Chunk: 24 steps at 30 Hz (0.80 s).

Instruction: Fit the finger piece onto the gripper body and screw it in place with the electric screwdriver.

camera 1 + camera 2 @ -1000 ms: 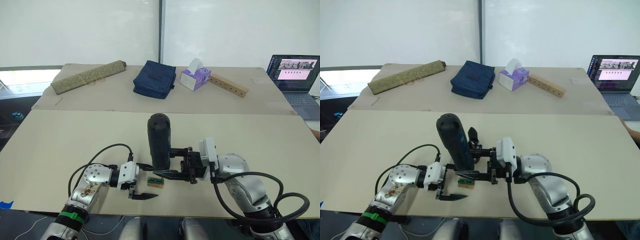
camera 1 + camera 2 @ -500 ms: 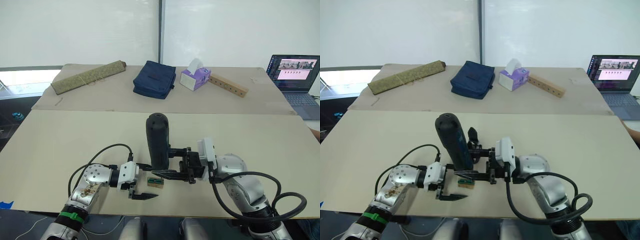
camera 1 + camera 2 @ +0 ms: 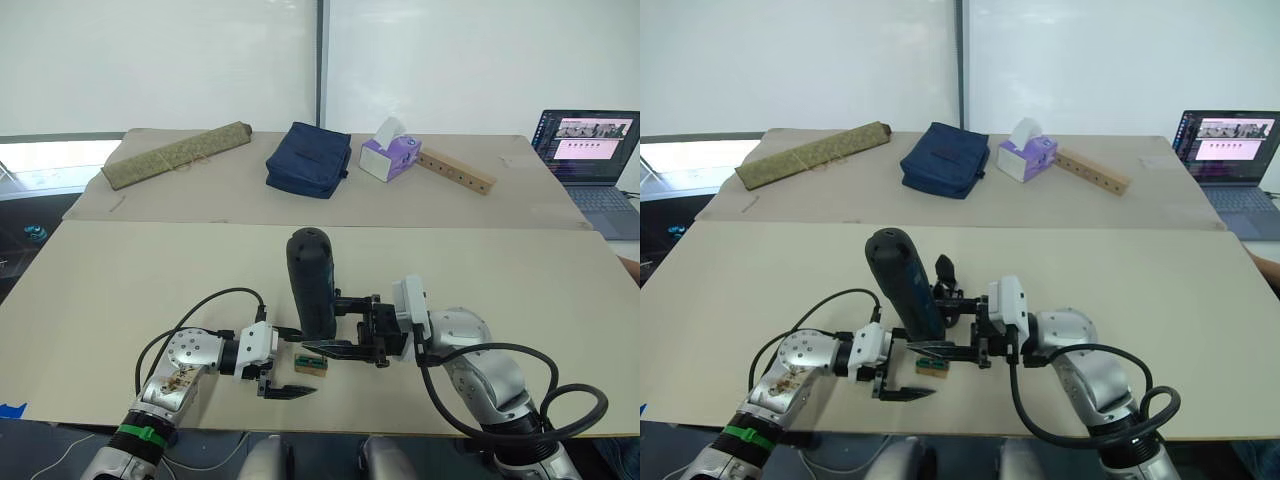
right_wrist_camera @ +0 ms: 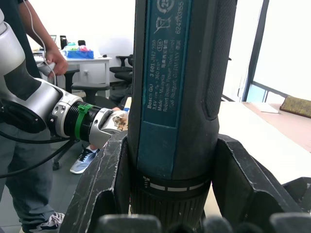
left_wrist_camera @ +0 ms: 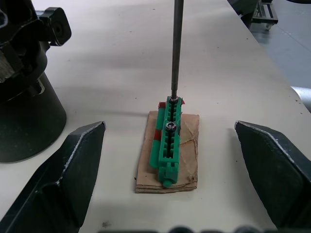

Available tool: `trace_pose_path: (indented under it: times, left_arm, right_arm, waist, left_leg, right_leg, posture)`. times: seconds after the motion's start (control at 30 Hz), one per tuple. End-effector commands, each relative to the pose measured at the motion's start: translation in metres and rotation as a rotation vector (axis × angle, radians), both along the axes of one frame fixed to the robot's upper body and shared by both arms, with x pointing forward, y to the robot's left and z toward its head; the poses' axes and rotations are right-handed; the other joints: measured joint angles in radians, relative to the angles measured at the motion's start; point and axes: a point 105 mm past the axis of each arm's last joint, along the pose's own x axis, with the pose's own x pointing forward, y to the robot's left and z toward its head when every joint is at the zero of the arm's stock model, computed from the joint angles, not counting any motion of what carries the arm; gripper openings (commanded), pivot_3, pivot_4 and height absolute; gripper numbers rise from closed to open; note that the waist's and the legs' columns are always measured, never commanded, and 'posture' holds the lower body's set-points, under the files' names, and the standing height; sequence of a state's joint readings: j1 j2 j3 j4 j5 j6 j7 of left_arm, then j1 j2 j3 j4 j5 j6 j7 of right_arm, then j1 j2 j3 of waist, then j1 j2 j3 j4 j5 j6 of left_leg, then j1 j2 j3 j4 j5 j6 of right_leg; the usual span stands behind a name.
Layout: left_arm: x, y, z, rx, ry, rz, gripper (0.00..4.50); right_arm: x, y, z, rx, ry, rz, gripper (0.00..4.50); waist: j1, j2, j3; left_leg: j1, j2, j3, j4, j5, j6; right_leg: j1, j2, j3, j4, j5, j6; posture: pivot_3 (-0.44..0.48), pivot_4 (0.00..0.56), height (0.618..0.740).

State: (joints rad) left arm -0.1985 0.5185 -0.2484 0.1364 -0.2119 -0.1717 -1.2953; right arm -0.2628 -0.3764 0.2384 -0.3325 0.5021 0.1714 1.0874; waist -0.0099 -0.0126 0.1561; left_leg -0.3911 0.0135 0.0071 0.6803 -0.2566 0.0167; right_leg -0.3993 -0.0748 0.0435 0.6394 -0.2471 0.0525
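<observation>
Electric screwdriver (image 3: 310, 285) upright, bit down, clamped by right fingers (image 4: 104, 184)

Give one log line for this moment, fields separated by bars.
right tool: shut on screwdriver | bit: on screw holder | left tool: open, astride holder

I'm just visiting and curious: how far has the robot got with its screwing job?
Done: the right end effector grips the thick black cylindrical electric screwdriver upright. In hand: its thin metal bit touches a screw in the green plastic strip, flanked by the open left end effector. Left: driving a screw home; whether the finger piece is fitted, I cannot tell.
</observation>
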Motion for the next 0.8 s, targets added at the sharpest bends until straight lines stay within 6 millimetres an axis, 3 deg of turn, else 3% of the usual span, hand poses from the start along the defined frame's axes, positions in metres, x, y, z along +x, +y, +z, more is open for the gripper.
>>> trace_pose_path:
  times: [0.03, 0.47, 0.8]
  left_arm:
    - [-0.008, 0.0, -0.015, 0.015, 0.062, -0.001, 4.5]
    - [-0.004, 0.01, 0.004, -0.097, 0.032, 0.013, 4.5]
    - [-0.007, 0.037, 0.048, -0.209, 0.005, 0.039, 4.5]
  right_arm:
    - [-0.006, 0.002, 0.018, 0.051, -0.072, 0.024, 1.92]
    - [-0.014, -0.001, 0.041, 0.107, -0.079, 0.05, 1.92]
    - [-0.022, -0.005, 0.058, 0.132, -0.094, 0.052, 1.92]
  waist:
    - [0.0, 0.0, 0.0]
    - [-0.004, 0.0, 0.0]
    - [-0.004, -0.003, 0.002]
  left_leg:
    - [0.0, 0.0, 0.0, 0.0, 0.0, 0.0]
    - [-0.001, 0.001, 0.0, 0.0, 0.0, 0.0]
    - [-0.004, 0.002, 0.0, 0.0, 0.0, 0.0]
  right_leg:
    - [0.0, 0.0, 0.0, 0.0, 0.0, 0.0]
    - [-0.002, 0.0, 0.0, 0.001, 0.0, 0.0]
    - [-0.005, -0.001, 0.0, 0.002, -0.001, -0.001]
  posture:
    - [0.0, 0.15, 0.74]
    - [0.0, 0.15, 0.74]
    - [0.0, 0.15, 0.74]
